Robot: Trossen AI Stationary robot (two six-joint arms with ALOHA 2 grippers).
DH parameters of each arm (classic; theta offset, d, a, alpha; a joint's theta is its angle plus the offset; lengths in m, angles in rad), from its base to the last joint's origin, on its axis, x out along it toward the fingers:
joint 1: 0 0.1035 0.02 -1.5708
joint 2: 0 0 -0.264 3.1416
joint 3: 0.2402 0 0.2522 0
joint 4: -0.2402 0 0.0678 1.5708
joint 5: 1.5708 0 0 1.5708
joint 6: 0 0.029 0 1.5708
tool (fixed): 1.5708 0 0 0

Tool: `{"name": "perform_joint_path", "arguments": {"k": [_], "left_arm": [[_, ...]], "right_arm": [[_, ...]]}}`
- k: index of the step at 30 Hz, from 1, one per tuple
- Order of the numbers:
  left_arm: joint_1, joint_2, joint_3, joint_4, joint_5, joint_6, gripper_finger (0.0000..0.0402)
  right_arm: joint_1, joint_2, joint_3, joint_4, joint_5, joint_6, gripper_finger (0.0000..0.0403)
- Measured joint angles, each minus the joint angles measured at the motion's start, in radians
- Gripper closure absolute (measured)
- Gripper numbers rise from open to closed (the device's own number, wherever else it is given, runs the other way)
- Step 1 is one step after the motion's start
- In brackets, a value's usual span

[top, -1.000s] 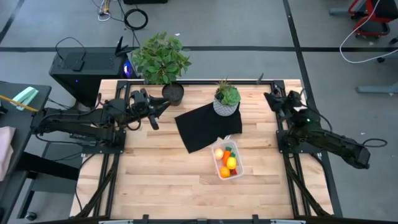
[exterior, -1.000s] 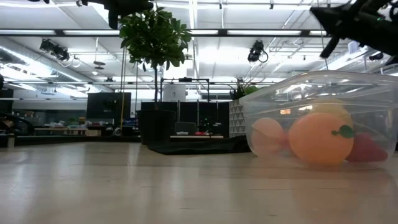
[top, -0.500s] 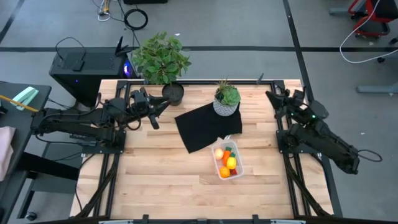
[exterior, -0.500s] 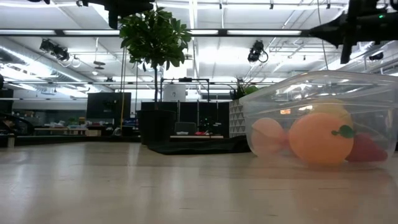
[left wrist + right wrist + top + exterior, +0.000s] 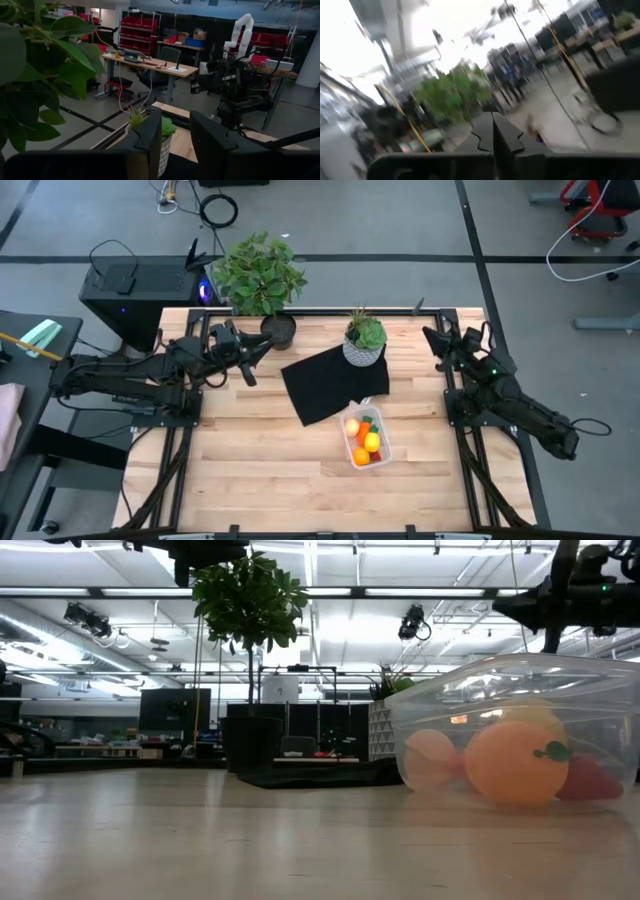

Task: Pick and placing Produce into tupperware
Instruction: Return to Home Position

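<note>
Produce (image 5: 515, 762) sits in the tub (image 5: 470, 690); only the 2 wrist views show left pincer (image 5: 175, 120) released, right pincer (image 5: 493, 120) clenched empty.

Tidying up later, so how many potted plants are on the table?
2: a large leafy plant at the table's far edge, and a small plant in a white pot at the black mat's edge.
</note>
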Motion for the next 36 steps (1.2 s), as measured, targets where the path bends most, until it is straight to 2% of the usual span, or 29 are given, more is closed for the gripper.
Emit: {"name": "perform_joint_path", "arguments": {"k": [3,5,10,15,25,36], "left_arm": [[0.000,0.000,0.000,0.001,0.001,0.000,0.0294],[-0.001,0.000,0.000,0.001,0.001,0.000,0.0294],[-0.001,0.000,0.000,0.000,0.001,0.000,0.0294],[-0.001,0.000,0.000,0.000,0.001,0.000,0.0294],[0.000,0.000,0.000,-0.029,0.001,0.000,0.0294],[-0.001,0.000,0.000,-0.040,0.001,-0.027,0.0294]], "right_arm": [[0.000,0.000,-0.074,0.181,0.013,0.050,0.0403],[0.000,0.000,-0.101,0.216,0.025,0.067,0.0403],[-0.001,0.000,-0.100,0.151,-0.002,0.061,0.0403],[0.004,0.003,-0.100,-0.166,-0.052,0.083,0.0403],[0.040,0.054,-0.100,-0.134,-0.118,0.043,0.0403],[0.117,0.000,-0.100,-0.079,-0.177,0.033,0.0403]]}}
